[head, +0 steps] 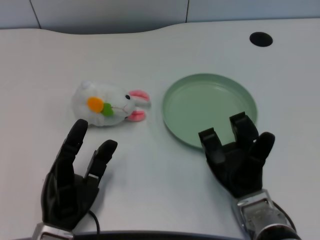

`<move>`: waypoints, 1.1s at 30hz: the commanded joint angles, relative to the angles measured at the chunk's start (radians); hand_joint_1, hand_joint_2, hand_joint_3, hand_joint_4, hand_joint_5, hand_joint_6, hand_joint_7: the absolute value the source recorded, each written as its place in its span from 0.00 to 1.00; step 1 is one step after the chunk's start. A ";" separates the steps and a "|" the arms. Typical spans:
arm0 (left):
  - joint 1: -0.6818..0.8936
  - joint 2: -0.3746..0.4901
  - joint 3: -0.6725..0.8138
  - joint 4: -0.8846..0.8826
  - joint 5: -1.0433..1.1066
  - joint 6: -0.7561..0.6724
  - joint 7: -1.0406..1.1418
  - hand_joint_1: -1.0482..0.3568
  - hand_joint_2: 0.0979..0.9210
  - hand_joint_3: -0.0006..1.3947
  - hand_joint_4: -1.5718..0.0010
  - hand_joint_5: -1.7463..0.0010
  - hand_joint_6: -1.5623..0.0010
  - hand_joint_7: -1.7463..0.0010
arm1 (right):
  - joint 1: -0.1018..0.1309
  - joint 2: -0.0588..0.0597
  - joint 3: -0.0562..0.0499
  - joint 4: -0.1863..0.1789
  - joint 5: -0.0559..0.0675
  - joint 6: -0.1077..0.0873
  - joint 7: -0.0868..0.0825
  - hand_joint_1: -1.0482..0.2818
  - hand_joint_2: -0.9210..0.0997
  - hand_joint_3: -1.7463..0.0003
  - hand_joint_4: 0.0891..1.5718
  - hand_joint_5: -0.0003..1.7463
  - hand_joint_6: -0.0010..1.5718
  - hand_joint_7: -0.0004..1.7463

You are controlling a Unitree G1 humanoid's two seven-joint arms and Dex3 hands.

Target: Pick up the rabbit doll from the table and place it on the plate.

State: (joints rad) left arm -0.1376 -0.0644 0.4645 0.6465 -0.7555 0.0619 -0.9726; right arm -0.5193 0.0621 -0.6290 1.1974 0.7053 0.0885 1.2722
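Rabbit doll on worktop, left hand empty below it.

Rabbit doll (109,105) lies on its side, left of centre frame, on the white worktop (150,170), pink ears toward the green plate (209,109), apart from its rim. Left hand (70,182) at lower left, fingers (75,140) spread, holding nothing, tips just short of the doll. Dark round hole (261,39) in worktop, upper right.

Left robot hand (72,177): palm up, fingers (75,142) apart and extended fwd, holding nothing, no contact w/ any object. Silver wrist just visible behind it at frame bottom. Right robot hand (237,155): well apart to the right, fingers curled upward, silver forearm (262,217) behind it.
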 commanded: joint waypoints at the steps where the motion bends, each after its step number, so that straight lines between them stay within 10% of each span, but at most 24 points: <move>1: 0.018 -0.007 -0.002 -0.007 -0.009 0.009 -0.008 0.40 1.00 0.01 0.85 0.37 0.60 1.00 | 0.016 0.003 0.003 0.002 -0.005 -0.010 0.003 0.44 0.05 1.00 0.58 1.00 0.49 1.00; 10: 0.041 -0.012 0.005 -0.039 -0.018 0.031 0.015 0.39 0.97 0.00 0.83 0.37 0.60 1.00 | 0.025 0.005 0.008 0.003 -0.004 -0.005 0.008 0.43 0.06 1.00 0.58 1.00 0.57 0.81; 15: 0.039 -0.006 0.006 -0.029 -0.019 0.014 -0.005 0.40 0.99 0.01 0.83 0.37 0.60 1.00 | 0.024 0.012 0.006 0.006 -0.001 -0.007 0.006 0.45 0.05 1.00 0.57 1.00 0.50 0.99; 28: 0.033 0.013 -0.006 -0.043 0.033 -0.080 0.000 0.39 0.99 0.01 0.83 0.39 0.62 1.00 | 0.024 0.018 0.009 0.004 -0.005 -0.017 -0.008 0.43 0.06 1.00 0.57 1.00 0.51 0.97; 33: -0.033 0.116 -0.042 -0.092 0.146 -0.257 -0.022 0.47 0.87 0.00 0.71 0.69 0.64 1.00 | 0.019 0.020 0.011 0.009 -0.007 -0.018 -0.004 0.42 0.05 1.00 0.56 1.00 0.48 0.98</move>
State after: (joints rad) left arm -0.1416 0.0139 0.4316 0.5729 -0.6428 -0.1383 -0.9806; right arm -0.5162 0.0760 -0.6199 1.1965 0.7035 0.0690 1.2710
